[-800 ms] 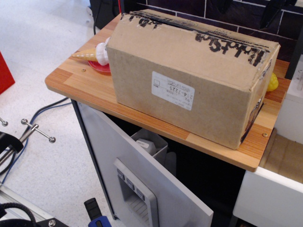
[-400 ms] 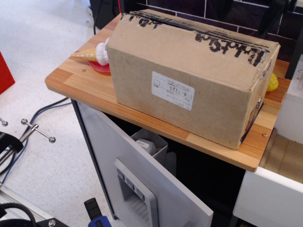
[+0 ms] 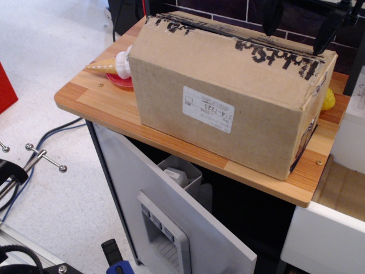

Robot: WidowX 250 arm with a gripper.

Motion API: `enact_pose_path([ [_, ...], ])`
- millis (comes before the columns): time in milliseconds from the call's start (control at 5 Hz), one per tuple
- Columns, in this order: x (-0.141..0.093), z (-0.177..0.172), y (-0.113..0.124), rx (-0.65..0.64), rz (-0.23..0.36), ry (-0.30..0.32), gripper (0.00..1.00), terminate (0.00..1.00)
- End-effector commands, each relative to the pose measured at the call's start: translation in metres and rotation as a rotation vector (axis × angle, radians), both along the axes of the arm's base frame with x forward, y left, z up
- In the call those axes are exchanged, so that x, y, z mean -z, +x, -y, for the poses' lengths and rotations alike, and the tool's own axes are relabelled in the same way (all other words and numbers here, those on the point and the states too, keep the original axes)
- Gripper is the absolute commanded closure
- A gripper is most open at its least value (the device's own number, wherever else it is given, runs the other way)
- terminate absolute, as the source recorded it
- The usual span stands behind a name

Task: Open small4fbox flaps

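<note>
Spread wide and holding nothing, the black jaws hang above the far right end of the large brown cardboard small4fbox, its tape-edged brown flaps lying shut. That box sits lengthwise on the wooden bench, white label facing forward. A toy ice-cream cone on a red plate lies beside the box's left end; a yellow object peeks out behind its right end.

Claw above small4fbox; toy cone crowds left end, yellow toy right.
</note>
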State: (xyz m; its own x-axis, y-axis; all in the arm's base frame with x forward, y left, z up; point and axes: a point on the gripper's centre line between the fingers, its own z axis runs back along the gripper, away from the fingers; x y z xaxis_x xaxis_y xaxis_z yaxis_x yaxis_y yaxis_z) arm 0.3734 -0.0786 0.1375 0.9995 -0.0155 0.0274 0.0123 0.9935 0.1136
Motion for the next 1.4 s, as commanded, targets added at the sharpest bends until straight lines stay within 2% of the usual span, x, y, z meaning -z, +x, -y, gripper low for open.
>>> enact_pose_path([
  [0, -0.011, 0.0, -0.011, -0.04, 0.054, -0.025, 0.0, 0.0],
  [400, -0.009, 0.001, -0.029, -0.061, 0.056, -0.035, 0.0, 0.0],
  [1000, -0.037, 0.004, -0.062, -0.116, 0.02, 0.011, 0.0, 0.0],
  [1200, -0.045, 0.006, -0.078, -0.159, 0.033, 0.031, 0.0, 0.0],
])
